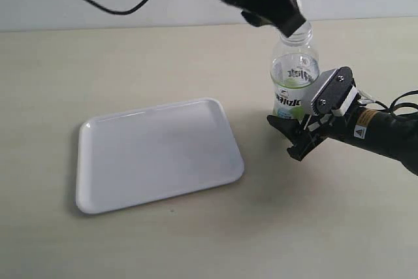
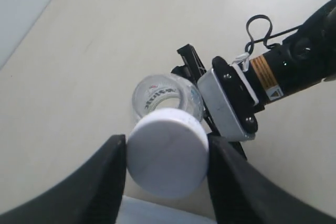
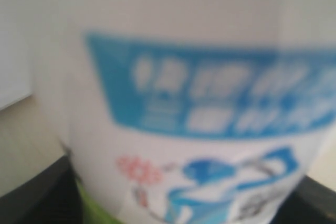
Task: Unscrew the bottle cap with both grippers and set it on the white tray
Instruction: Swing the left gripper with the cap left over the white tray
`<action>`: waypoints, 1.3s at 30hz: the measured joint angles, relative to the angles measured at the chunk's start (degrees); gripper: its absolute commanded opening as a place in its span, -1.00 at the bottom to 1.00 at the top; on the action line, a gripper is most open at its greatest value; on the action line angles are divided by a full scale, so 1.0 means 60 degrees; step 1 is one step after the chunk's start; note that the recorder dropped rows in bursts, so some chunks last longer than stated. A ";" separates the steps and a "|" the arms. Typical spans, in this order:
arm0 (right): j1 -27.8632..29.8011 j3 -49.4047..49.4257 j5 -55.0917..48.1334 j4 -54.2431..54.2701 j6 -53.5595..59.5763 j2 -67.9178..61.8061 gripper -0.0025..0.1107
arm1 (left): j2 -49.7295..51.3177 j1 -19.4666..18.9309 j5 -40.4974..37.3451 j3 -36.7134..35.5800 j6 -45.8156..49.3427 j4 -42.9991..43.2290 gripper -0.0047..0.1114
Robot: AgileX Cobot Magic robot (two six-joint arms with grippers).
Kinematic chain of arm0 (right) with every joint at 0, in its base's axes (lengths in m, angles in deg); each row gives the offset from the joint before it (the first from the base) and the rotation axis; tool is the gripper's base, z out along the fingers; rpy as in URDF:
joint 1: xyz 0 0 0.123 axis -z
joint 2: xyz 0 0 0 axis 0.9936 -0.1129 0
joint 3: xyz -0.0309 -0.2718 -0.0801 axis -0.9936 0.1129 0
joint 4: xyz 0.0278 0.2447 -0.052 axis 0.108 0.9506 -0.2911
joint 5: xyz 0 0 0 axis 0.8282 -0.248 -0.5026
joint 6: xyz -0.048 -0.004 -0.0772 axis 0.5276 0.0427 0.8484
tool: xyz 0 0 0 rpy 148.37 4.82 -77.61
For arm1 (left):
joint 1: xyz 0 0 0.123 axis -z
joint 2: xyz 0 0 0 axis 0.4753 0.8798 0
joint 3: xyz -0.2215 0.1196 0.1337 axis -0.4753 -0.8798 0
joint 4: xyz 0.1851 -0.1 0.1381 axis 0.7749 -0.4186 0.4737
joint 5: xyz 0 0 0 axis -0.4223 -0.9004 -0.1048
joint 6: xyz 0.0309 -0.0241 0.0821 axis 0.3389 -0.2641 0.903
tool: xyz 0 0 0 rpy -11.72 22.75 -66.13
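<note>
The bottle (image 1: pixel 295 73) stands upright to the right of the white tray (image 1: pixel 157 151), its clear neck showing just under my bulky black left gripper (image 1: pixel 287 21). In the left wrist view that gripper (image 2: pixel 168 145) is shut on the white bottle cap (image 2: pixel 168 153), one black finger (image 2: pixel 107 177) on each side, with the bottle (image 2: pixel 163 94) below. I cannot tell whether the cap is free of the threads. The slimmer right gripper (image 1: pixel 290 136) is shut on the bottle's lower body. The blurred label (image 3: pixel 199 103) fills its wrist view.
A black cable (image 1: pixel 98 1) hangs across the back left. The right arm (image 1: pixel 385 132) stretches in from the right edge, low over the beige table (image 1: pixel 196 240). The tray holds nothing.
</note>
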 measured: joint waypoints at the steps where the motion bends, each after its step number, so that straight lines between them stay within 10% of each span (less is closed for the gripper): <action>1: 0.0000 0.0000 0.0000 0.0000 0.0000 0.0000 -0.96 | -0.0251 -0.0020 0.0469 -0.0571 0.0017 -0.0045 -0.92; 12: 0.0000 0.0000 -0.0019 0.0037 -0.0179 0.0000 -0.96 | -0.1997 -0.0298 0.3361 -0.5586 0.0595 -0.0057 -0.92; 25: 0.0000 0.0000 -0.0037 0.0072 -0.0369 0.0000 -0.96 | 0.0783 -0.1868 -0.0955 -0.3216 0.1408 0.0638 -0.92; 39: 0.0000 0.0000 -0.0037 0.0072 -0.0409 0.0000 -0.96 | 0.2440 -0.1868 -0.0415 -0.2871 0.2247 0.1477 -0.92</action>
